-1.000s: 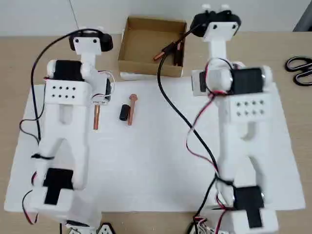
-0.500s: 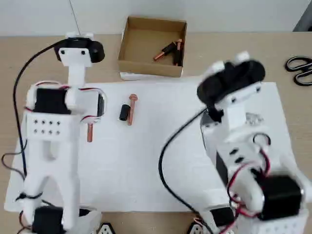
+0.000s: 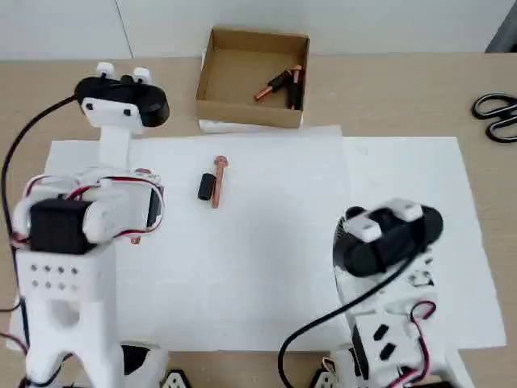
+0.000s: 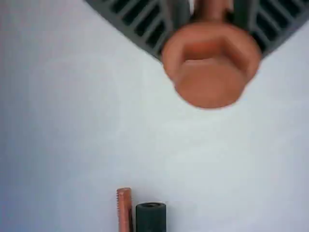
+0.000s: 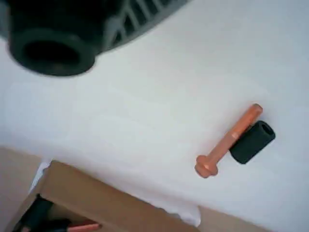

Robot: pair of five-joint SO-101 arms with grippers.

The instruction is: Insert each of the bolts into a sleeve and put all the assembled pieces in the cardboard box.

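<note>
- My left claw (image 4: 212, 12) is clamped on a copper bolt (image 4: 211, 67), whose hex head faces the wrist camera. It hangs over the white sheet (image 3: 266, 242), left of the box (image 3: 249, 114) and nearer the arm bases.
- A loose sleeve (image 3: 207, 187), short and black, lies on the sheet just off the box's front left corner.
- A loose bolt (image 3: 218, 182) lies along the right side of that sleeve, close enough that they look to be touching. Its head points toward the box.
- The cardboard box sits on the counter (image 3: 388, 89) at the far edge of the sheet, open side up.
- Inside the box, toward its right wall, I see assembled pieces (image 3: 280, 84), copper shafts in black sleeves. I can't count them for sure.
- My right claw (image 5: 72, 19) grips a second sleeve (image 5: 53, 50), whose open bore faces the wrist camera. That arm is folded back, right of the box and much nearer the arm bases.
- Scissors (image 3: 495, 111) lie on the bare counter far right of the box, off the sheet.
</note>
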